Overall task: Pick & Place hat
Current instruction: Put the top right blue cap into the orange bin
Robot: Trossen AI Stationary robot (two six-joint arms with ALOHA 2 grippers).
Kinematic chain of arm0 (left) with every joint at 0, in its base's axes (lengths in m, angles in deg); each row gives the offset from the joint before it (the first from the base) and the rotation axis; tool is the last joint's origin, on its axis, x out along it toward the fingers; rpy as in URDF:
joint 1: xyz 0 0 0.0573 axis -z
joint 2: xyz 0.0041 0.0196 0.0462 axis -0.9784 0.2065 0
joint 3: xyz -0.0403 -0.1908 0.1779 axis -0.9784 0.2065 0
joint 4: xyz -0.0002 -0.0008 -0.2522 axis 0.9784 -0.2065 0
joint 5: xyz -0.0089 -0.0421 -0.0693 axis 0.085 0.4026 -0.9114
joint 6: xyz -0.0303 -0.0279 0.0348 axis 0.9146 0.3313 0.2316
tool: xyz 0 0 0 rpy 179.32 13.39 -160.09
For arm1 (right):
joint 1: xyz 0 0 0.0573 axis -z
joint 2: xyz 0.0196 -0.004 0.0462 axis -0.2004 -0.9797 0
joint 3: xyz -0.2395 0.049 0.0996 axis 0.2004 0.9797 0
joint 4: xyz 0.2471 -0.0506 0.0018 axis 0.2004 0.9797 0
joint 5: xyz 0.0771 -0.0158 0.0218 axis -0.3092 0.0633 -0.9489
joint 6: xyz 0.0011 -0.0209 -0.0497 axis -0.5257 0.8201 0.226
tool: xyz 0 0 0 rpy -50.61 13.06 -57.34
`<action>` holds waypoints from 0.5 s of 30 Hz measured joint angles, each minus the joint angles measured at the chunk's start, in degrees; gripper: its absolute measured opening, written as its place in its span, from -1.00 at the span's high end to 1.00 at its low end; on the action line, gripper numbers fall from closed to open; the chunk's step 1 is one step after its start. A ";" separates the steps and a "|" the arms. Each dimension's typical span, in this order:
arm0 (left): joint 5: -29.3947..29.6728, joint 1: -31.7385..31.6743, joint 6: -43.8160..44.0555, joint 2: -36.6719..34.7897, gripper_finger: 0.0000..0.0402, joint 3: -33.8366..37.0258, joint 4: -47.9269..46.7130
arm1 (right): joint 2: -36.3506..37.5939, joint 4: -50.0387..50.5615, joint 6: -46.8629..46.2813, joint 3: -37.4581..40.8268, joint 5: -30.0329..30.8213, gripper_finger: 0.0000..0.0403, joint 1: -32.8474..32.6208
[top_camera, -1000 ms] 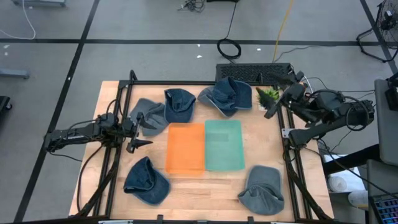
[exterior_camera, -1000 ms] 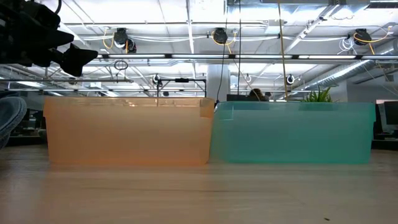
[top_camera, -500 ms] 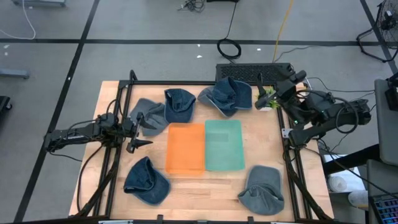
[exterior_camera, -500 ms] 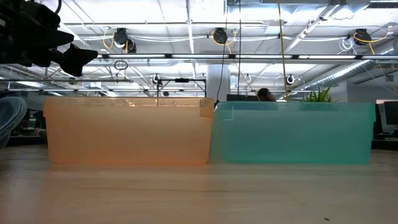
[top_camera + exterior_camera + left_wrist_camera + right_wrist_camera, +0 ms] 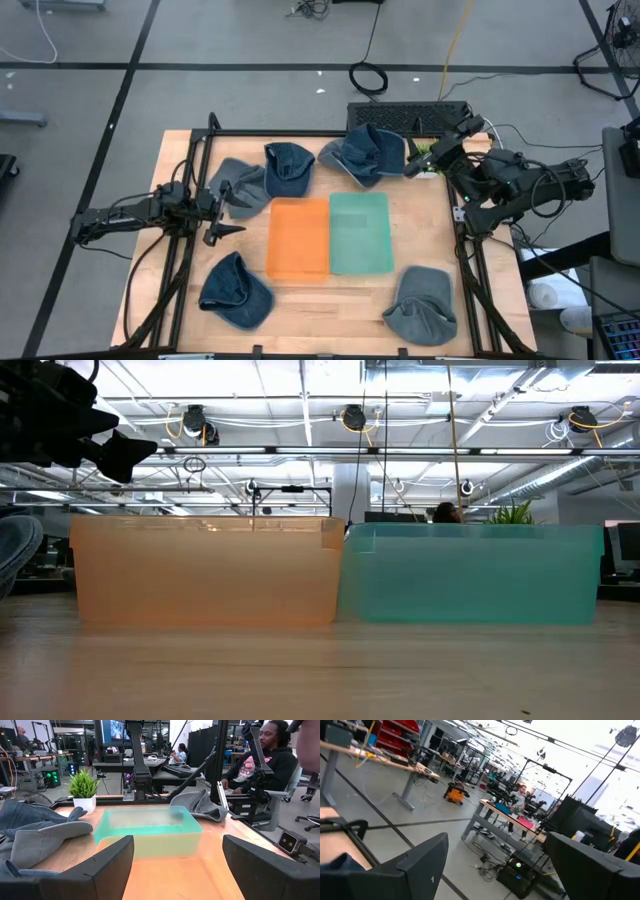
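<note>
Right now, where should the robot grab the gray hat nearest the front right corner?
Probably the crumpled crown of the gray hat, coming straight down from above. It lies flat and apart from the teal bin, and the raised folds give the pincer something to pinch.

Two bins (image 5: pixel 330 235) sit side by side, touching, at the table's (image 5: pixel 430 235) middle. Four hats (image 5: pixel 290 167) lie in a row behind them, with a potted plant (image 5: pixel 432 152) at the far right corner. Two more hats (image 5: pixel 236 290) lie in front, one toward each near corner.
</note>
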 joint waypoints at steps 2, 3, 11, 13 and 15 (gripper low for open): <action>0.01 0.00 -0.01 0.01 -0.54 0.00 0.01 | -0.17 0.23 1.40 0.36 -0.02 -0.61 0.00; 0.01 -0.01 -0.01 0.02 -0.54 0.00 0.02 | -0.32 0.27 2.34 0.54 0.03 -0.61 0.00; 0.00 -0.01 0.00 0.02 -0.54 0.00 0.00 | -1.23 0.23 14.21 1.32 1.59 -0.61 0.97; 0.00 -0.02 0.00 0.00 -0.54 0.00 0.00 | -1.33 0.31 17.07 1.33 1.65 -0.61 1.75; 0.00 0.00 -0.01 0.02 -0.54 0.00 0.01 | -1.26 0.27 19.71 1.34 1.67 -0.61 2.56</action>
